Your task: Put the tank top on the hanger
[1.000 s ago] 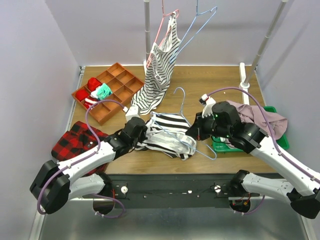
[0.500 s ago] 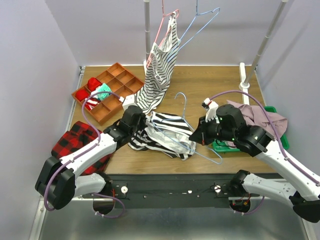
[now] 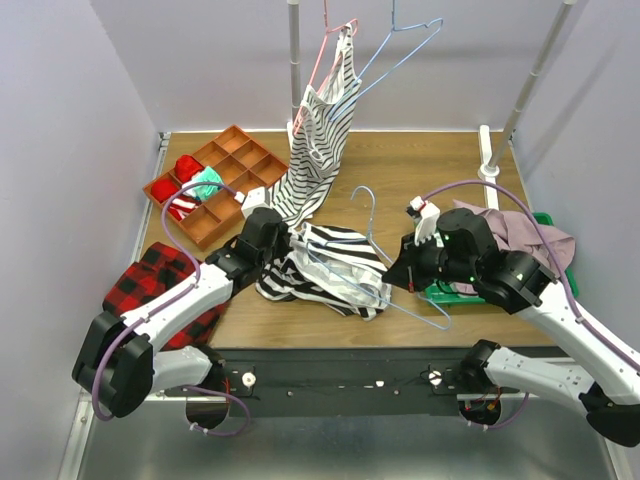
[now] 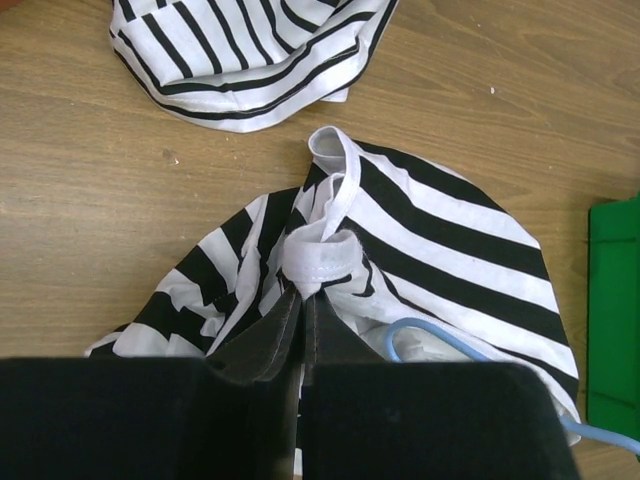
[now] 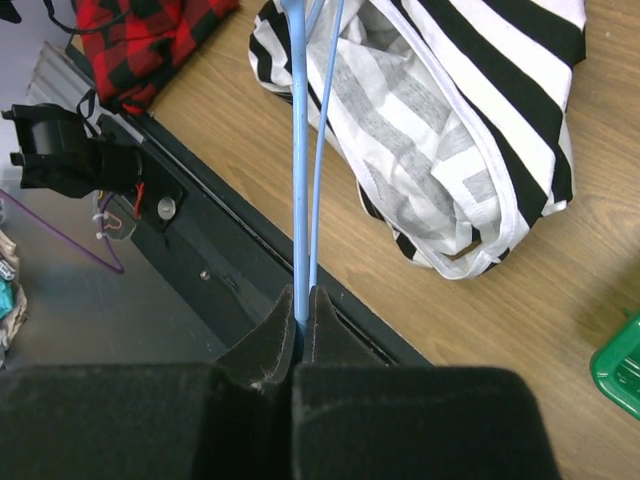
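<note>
Left gripper [image 4: 303,298] has advanced across the table, fingers pinching the top's [image 4: 450,240] strap; right gripper [image 5: 302,296] fingers clamp the hanger [image 5: 300,150] wire.

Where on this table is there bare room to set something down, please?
Bare wood lies back right, between the hanging striped top and the white post. The middle is crowded with the tank top and hanger; tray and plaid cloth fill the left.
</note>
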{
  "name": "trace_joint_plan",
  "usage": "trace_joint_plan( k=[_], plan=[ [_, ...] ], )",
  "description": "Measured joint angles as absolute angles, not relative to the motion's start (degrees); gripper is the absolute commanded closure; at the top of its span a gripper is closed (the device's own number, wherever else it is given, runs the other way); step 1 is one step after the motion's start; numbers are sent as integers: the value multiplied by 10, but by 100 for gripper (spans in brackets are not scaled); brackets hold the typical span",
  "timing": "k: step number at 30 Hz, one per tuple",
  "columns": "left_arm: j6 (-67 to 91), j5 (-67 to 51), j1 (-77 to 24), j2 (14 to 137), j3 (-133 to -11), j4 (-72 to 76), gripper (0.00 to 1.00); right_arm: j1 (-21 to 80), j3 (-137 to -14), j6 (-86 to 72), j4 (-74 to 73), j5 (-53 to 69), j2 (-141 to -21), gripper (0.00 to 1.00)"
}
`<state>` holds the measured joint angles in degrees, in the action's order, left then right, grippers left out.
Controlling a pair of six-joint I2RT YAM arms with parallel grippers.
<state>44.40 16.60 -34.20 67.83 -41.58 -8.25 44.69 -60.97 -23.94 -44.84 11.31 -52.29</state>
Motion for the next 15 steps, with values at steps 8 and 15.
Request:
trace_joint_plan(
  k=[8, 15],
  plan=[
    [453, 148, -337, 679, -428, -80, 88, 447, -594, -239, -442, 125, -521, 99],
    [457, 133, -337, 678, -428, -80, 87, 447, -572, -240, -411, 113, -526, 99]
  ],
)
